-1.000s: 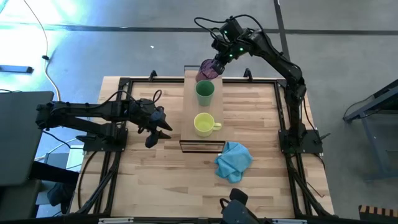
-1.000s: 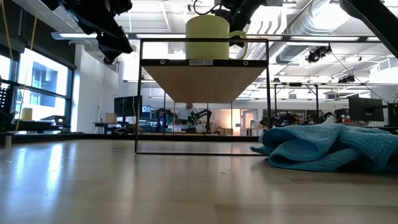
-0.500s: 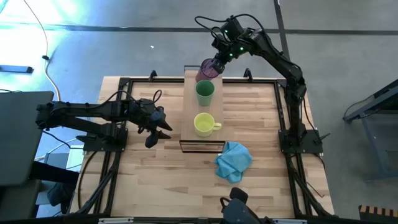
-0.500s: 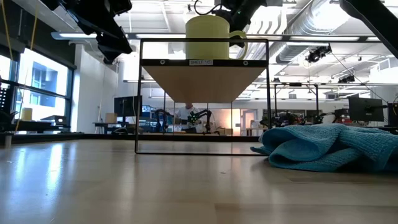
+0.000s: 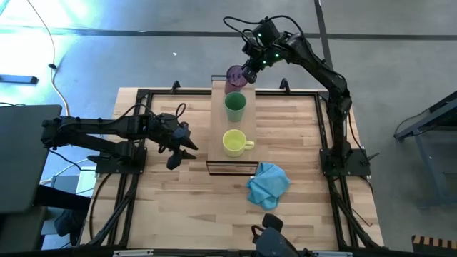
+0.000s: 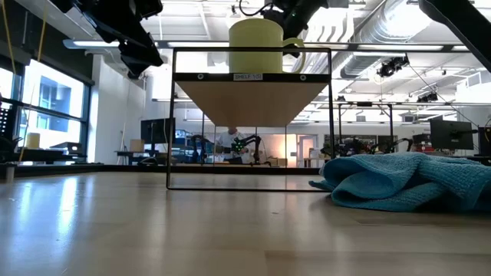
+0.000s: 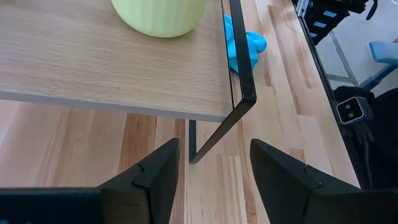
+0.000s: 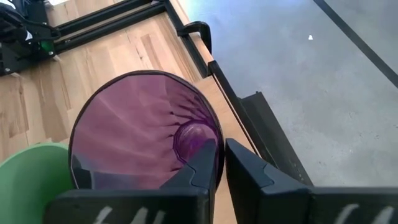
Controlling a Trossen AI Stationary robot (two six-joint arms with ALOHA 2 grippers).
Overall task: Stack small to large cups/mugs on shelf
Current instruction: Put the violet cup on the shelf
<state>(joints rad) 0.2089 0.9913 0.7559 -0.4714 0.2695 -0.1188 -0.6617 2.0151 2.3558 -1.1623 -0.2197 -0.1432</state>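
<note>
The shelf is a light-wood board on a dark frame, standing in the middle of the table. The yellow mug stands near its near end, handle pointing toward the table's right, and the green cup stands at its middle. My right gripper is shut on the purple tumbler at the shelf's far end, just beyond the green cup. My left gripper hangs open to the left of the shelf's near end, touching nothing; in its wrist view the gripper faces the shelf's near corner. My right gripper holds the tumbler by its rim, one finger inside the mouth and the other outside the wall. The fingers slant down from the far right. The tumbler is tilted, mouth toward the gripper; whether its base rests on the shelf I cannot tell.
A crumpled blue cloth lies on the table just right of the shelf's near end, large in the low view. Dark frame rails run along the table's edges. Bare wood lies left and right of the shelf.
</note>
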